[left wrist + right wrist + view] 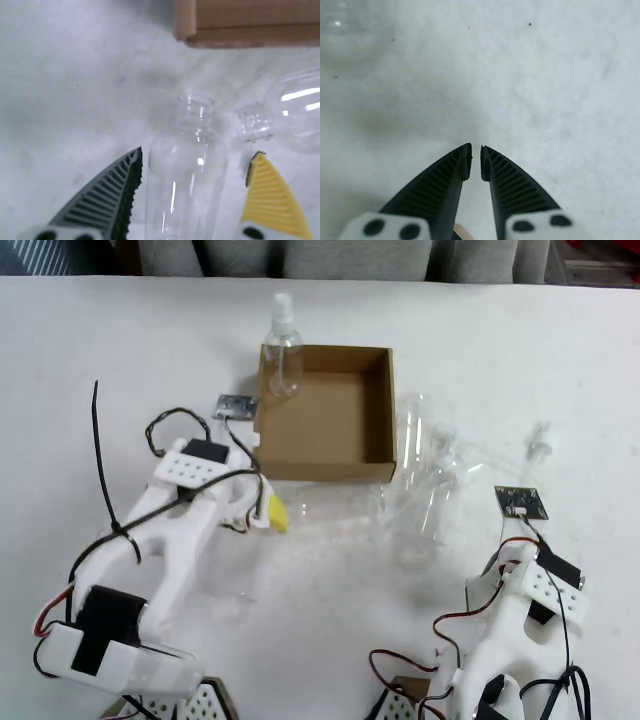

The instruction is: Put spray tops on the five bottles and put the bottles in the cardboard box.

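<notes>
while the left gripper (pixel 197 152) hangs spread wide around an uncapped bottle (pixel 185 170) lying on the table (pixel 120 340) just before the cardboard box (pixel 330 471), the right gripper (pixel 475 162) hovers pressed together, and a spray-topped bottle (pixel 283 350) appears to stand in the box's far corner.

Brown cardboard box (pixel 330 472), clear bottle (pixel 185 170), white table (pixel 500 340) — ribbed grey-and-yellow left gripper (pixel 197 152).
</notes>
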